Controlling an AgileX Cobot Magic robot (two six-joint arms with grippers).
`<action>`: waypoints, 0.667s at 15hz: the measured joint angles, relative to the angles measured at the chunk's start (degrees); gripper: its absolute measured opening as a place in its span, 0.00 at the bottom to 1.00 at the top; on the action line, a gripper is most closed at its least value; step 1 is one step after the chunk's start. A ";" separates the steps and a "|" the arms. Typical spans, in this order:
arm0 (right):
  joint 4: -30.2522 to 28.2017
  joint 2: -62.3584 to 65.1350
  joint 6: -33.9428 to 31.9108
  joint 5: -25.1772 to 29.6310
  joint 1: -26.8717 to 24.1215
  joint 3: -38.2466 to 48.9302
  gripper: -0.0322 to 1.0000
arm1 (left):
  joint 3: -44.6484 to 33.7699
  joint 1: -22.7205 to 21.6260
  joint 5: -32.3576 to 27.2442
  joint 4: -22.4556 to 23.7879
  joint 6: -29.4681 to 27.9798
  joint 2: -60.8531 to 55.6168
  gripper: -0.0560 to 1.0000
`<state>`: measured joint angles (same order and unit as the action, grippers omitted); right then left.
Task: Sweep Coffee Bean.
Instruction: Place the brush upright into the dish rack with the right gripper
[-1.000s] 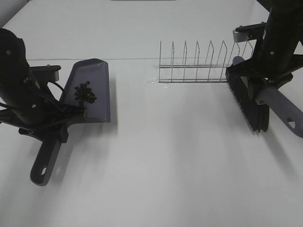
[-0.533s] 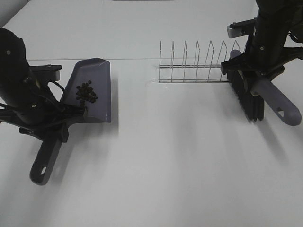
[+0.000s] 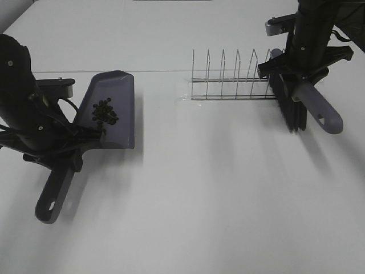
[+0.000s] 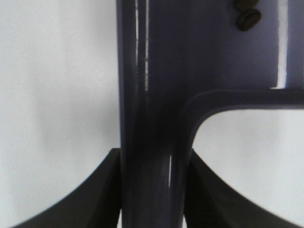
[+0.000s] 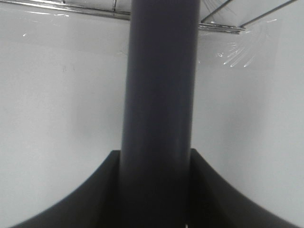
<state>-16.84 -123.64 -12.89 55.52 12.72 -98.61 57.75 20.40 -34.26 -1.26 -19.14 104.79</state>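
From the high camera, the coffee beans (image 3: pixel 104 113) are seen heaped inside the grey dustpan (image 3: pixel 122 130), which is held near the left edge of the bench (image 3: pixel 199 205). None can be made out on the bare surface, so the sweeping is judged done. The left gripper (image 3: pixel 64 155) is clamped on the pan's stem. The brush (image 3: pixel 292 108) is gripped by the right gripper (image 3: pixel 300 74) toward the far right corner, just beside a wire dish rack (image 3: pixel 231 77). Next, a level pan is called for, so that nothing is spilled.

In the left wrist view, the dustpan handle (image 4: pixel 152 118) is pinched tight between the jaws, and two beans are shown on the pan.

In the right wrist view, the brush handle (image 5: pixel 159 95) is pinched likewise, with the rack behind it.
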 joint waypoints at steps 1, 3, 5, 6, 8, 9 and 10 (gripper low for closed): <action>0.00 -0.97 0.06 0.06 0.00 -1.09 0.40 | 0.00 0.00 0.00 0.00 0.29 0.00 0.38; 0.00 -1.95 0.06 -0.29 0.00 -2.52 0.40 | 0.00 0.00 0.00 0.00 0.46 0.00 0.38; 0.06 -2.46 0.06 -0.97 -0.52 -3.72 0.40 | 0.00 0.00 0.00 0.00 0.46 0.00 0.38; 1.26 -2.75 0.11 -1.89 -1.32 -4.93 0.40 | 0.00 0.00 0.00 0.00 0.46 0.00 0.38; 3.04 -3.27 0.74 -2.52 -2.01 -6.47 0.40 | 0.00 0.00 0.00 0.00 0.46 0.00 0.38; 3.78 -3.61 1.72 -2.52 -2.18 -6.99 0.40 | 0.00 0.00 0.00 -0.06 0.46 0.00 0.38; 4.13 -3.95 2.41 -2.18 -2.35 -7.10 0.40 | 0.00 0.00 0.00 -0.11 0.46 0.00 0.38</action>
<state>-12.72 -127.60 -10.49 53.34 10.37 -105.71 57.75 20.40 -34.26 -1.38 -18.68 104.79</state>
